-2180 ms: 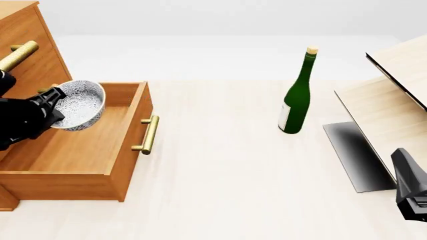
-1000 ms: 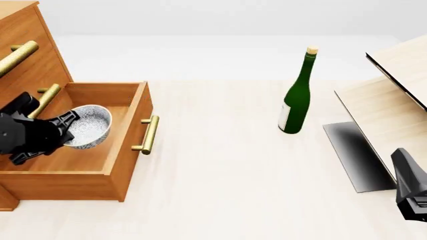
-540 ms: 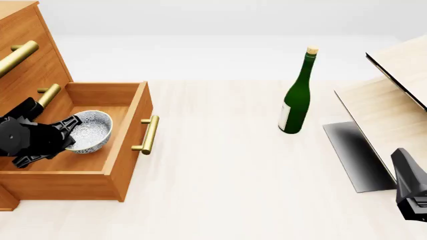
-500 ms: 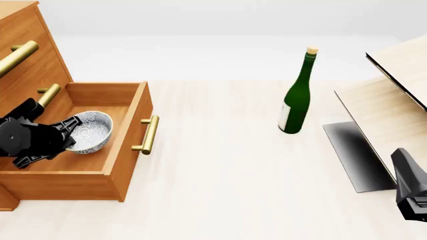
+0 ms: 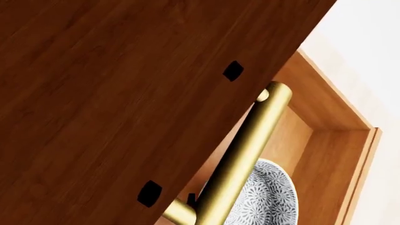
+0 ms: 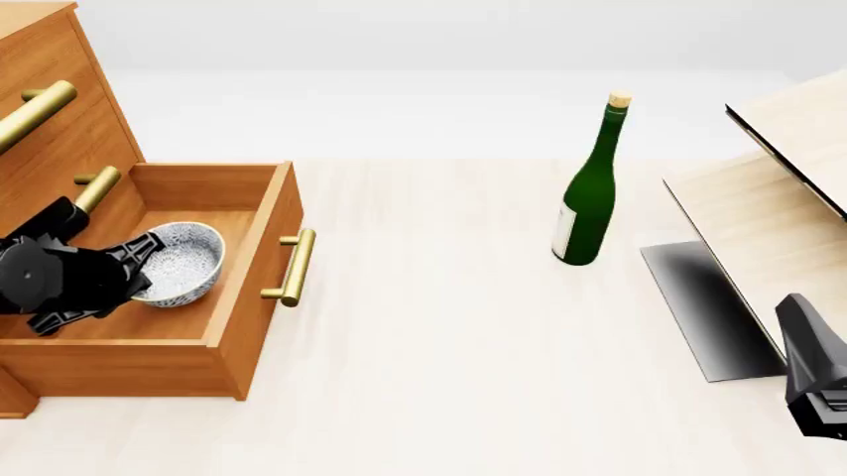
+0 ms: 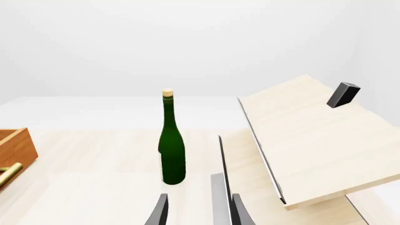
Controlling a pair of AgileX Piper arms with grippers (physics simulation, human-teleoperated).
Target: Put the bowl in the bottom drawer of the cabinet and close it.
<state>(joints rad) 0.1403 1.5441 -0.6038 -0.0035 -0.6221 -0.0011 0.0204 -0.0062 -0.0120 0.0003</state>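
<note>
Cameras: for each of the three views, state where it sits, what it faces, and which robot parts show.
Front view: fixed behind and above the arms, facing the open bottom drawer, bowl, green bottle; shows left gripper and right arm.
Left wrist: close under the cabinet, facing a brass handle; no gripper visible.
Right wrist: low, facing the bottle; fingertips show.
Shared: bowl, bottle.

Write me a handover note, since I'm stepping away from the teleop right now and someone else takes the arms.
Left gripper: inside the open bottom drawer, at the bowl; whether its fingers grip the rim cannot be told.
Right gripper: open, idle on the right side, facing the green bottle.
Done: drawer pulled out of the cabinet; bowl low inside it, upright.
Left: confirm release, lift the left arm clear, push the drawer shut by its brass handle.
</note>
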